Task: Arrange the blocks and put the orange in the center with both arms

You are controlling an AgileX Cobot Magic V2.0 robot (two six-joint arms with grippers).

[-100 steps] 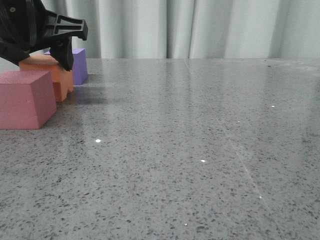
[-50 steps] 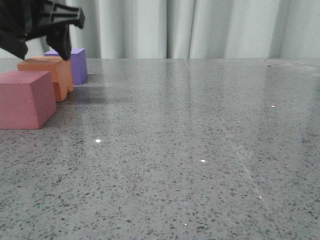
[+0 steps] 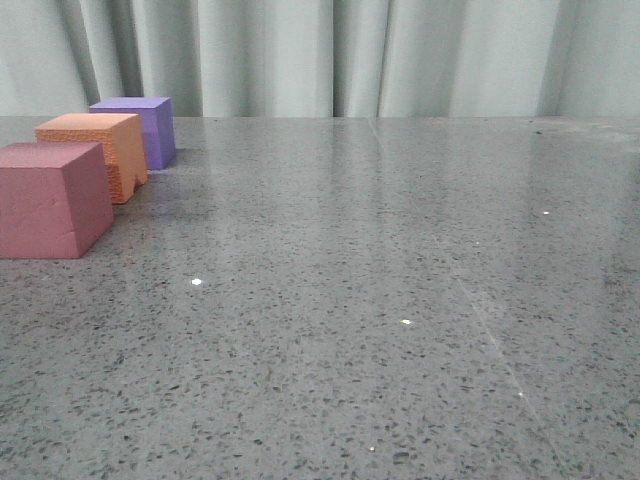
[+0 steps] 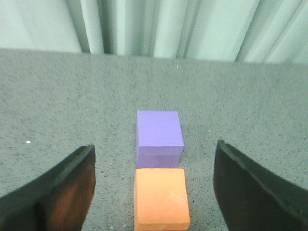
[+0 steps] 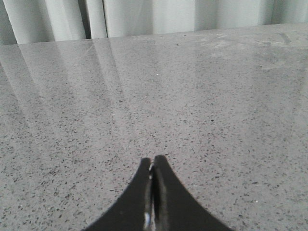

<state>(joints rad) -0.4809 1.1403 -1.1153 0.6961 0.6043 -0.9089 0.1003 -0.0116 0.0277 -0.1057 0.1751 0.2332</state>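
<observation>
Three foam cubes stand in a line at the table's far left in the front view: the pink-red cube (image 3: 52,198) nearest, the orange cube (image 3: 95,150) in the middle, the purple cube (image 3: 140,125) farthest. No gripper shows in the front view. In the left wrist view my left gripper (image 4: 154,192) is open and empty, raised above the orange cube (image 4: 161,197), with the purple cube (image 4: 159,136) just beyond it. The pink-red cube is out of that view. My right gripper (image 5: 153,163) is shut and empty over bare table, with no cube near it.
The grey speckled tabletop (image 3: 400,280) stretches to the right of the cubes. A pale curtain (image 3: 350,55) hangs behind the table's far edge.
My left gripper let go of the orange cube, rose and left the front view at the upper left. The orange cube stays between the pink-red and purple cubes.
</observation>
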